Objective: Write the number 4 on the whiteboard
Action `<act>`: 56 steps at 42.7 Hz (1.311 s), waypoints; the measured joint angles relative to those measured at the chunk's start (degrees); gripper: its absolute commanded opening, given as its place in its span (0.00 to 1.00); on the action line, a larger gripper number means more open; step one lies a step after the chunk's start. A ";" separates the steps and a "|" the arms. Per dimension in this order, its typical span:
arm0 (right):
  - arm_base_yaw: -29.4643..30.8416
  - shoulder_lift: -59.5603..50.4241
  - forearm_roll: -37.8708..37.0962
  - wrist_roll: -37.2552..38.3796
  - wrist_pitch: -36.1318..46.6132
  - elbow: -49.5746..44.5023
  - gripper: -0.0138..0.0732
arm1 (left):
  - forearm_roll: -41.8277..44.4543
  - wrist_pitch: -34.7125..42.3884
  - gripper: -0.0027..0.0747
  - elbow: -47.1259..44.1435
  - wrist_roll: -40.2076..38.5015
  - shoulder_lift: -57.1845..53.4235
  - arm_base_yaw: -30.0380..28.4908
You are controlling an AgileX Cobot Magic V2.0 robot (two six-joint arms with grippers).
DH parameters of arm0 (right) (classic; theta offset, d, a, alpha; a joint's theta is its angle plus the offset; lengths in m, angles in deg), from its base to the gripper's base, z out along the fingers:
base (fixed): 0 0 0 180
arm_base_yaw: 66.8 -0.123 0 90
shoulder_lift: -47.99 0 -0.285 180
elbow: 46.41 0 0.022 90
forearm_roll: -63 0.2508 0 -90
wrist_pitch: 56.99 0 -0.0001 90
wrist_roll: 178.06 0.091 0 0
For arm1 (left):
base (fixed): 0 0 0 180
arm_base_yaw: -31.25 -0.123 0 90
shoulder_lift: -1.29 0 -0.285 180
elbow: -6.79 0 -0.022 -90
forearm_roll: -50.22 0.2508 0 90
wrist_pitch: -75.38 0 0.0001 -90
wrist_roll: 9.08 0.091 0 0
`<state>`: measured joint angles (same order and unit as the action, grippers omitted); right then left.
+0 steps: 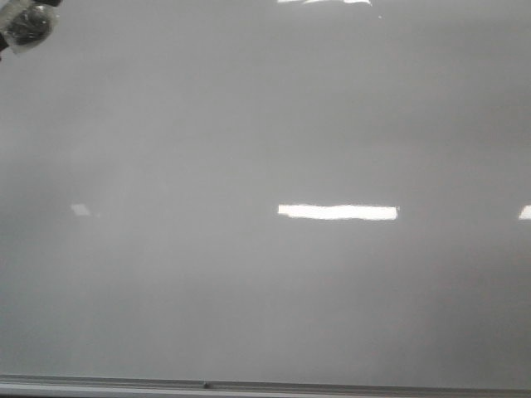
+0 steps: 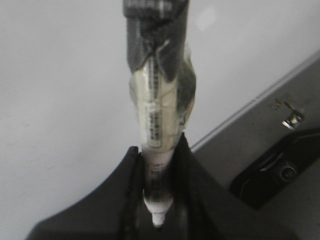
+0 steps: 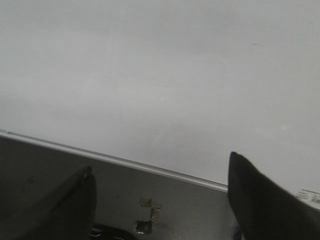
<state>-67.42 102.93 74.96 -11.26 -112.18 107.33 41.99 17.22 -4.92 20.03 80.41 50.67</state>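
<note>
The whiteboard fills the front view, glossy pale grey, with its thin metal frame along the bottom. No number 4 shows on it in any view. My left gripper is shut on a white marker wrapped in clear tape and dark tape, held out over the whiteboard. A dark taped object pokes into the front view's top left corner. My right gripper is open and empty, over the frame edge, with the whiteboard beyond it.
Bright glare patches lie across the board. Past the frame there is a grey surface with a black recess and bits of torn tape.
</note>
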 measured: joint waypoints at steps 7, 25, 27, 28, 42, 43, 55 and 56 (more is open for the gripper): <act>-5.13 5.37 5.02 -10.49 -1.32 2.35 0.81 | -3.76 -2.21 0.03 1.30 4.75 0.85 7.20; -22.90 13.39 9.95 -32.36 -0.32 4.77 0.81 | -4.00 -2.46 0.03 6.84 10.29 10.82 22.40; -24.73 14.03 10.09 -33.71 0.60 4.77 0.81 | -4.00 -2.46 0.03 7.25 11.11 11.89 23.33; -25.45 14.43 10.40 -34.28 1.04 4.77 0.81 | -4.00 -2.34 0.03 7.36 11.42 12.34 23.71; -31.48 19.29 15.20 -41.51 6.55 4.77 0.81 | -3.16 -0.79 0.03 7.48 14.64 15.03 26.36; -31.61 19.56 15.60 -41.98 6.72 4.77 0.81 | -3.01 -0.79 0.03 7.59 14.84 15.03 26.36; -31.75 22.35 18.94 -45.26 10.55 4.77 0.65 | -2.57 -0.58 0.03 7.59 18.78 15.03 26.36; -31.75 22.69 18.94 -45.25 11.00 4.77 0.64 | -2.57 -0.58 0.03 7.59 19.03 15.03 26.36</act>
<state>-99.17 125.62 93.90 -56.51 -101.18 112.11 39.42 16.64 2.67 39.06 95.44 77.03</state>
